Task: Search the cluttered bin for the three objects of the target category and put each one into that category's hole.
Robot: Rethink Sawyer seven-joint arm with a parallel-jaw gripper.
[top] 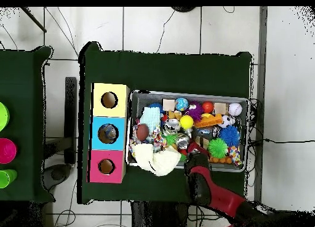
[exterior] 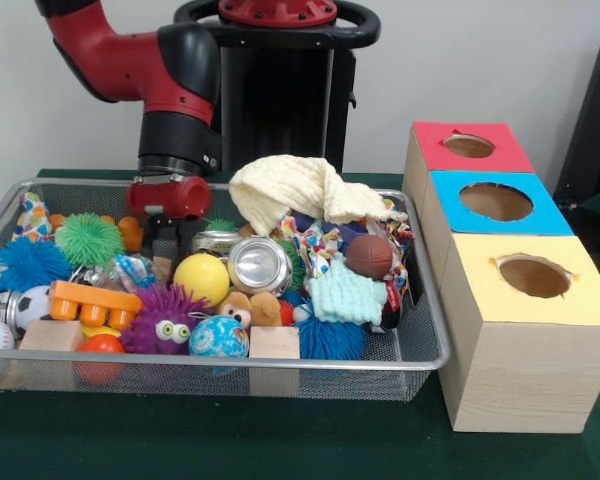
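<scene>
At the bin's [exterior: 420,355] near wall a wooden block [exterior: 274,342] is seen, another [exterior: 51,335] at its end away from the holes; behind, the gripper [exterior: 166,245] is lowered among toys, its grip hidden; no target category is given.

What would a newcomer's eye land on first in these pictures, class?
Probably the wire bin heaped with bright toys, a crushed can gleaming mid-heap and a cream cloth draped over its far rim. Right of it stand three boxes with holes, and the red arm's hand dips into the bin.
</scene>
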